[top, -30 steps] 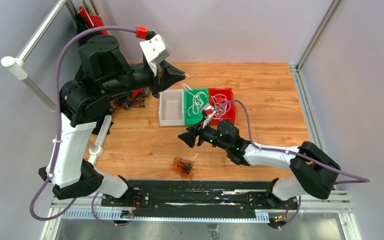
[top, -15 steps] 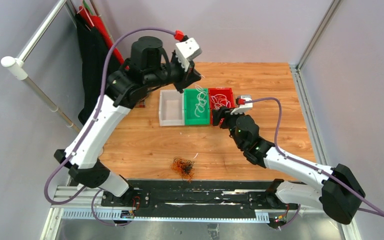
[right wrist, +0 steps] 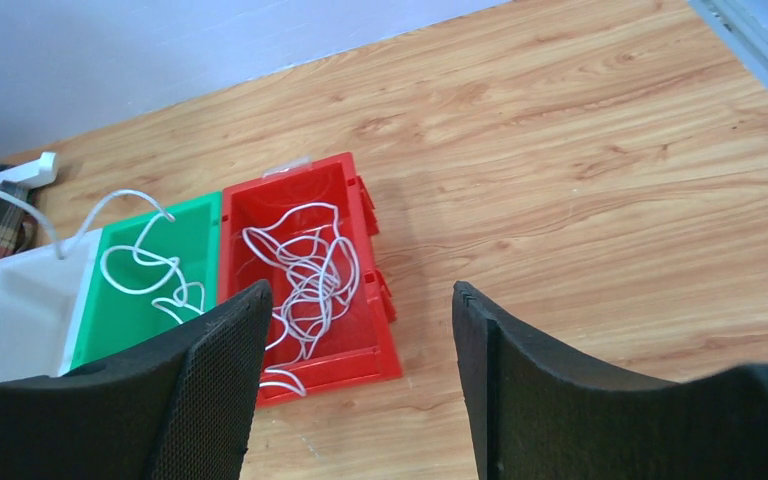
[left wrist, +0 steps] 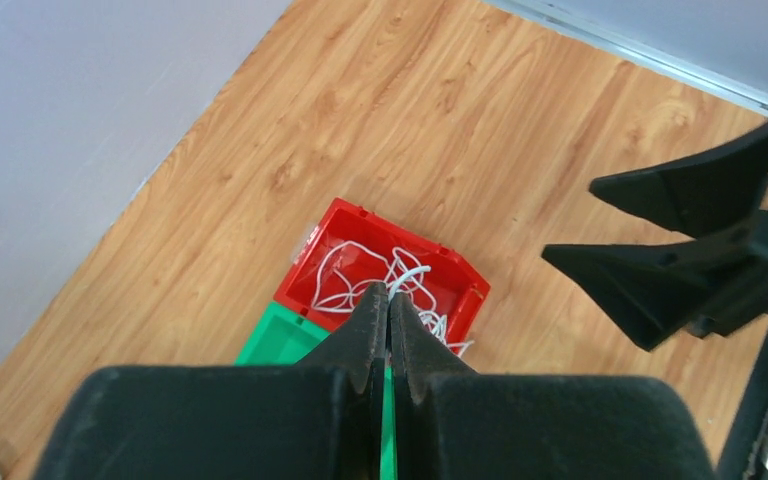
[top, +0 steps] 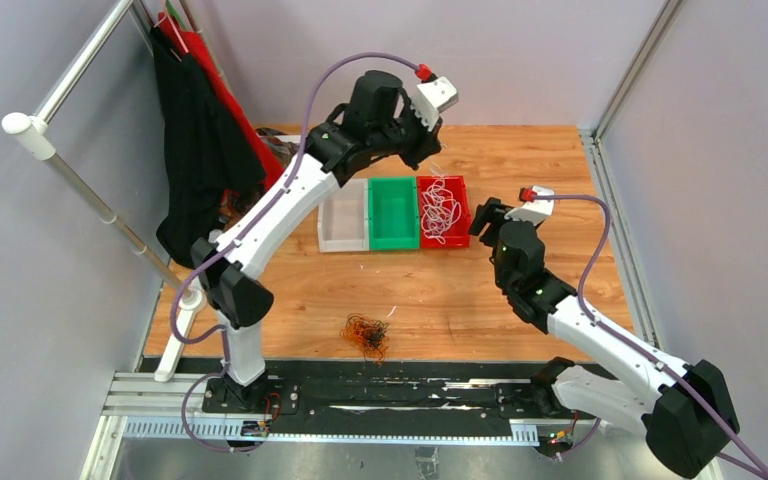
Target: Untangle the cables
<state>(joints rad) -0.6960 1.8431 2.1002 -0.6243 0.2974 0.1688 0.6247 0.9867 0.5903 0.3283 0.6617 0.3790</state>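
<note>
A: Top view, progress?
B: Part done, by my reckoning. White cables (top: 443, 210) lie loose in the red bin (top: 445, 244); orange and black bunch (top: 365, 335) not yet untangled, on the counter (top: 290, 290), well apart from both sets of jaws
A: Left wrist view?
B: Left jaws together above the red bin; one white strand runs up to their tips, seemingly pinched
A: Right wrist view?
B: Right jaws apart, nothing between; white strands in red bin, one raised in front of empty green bin (right wrist: 125, 325), both beyond the tips
</note>
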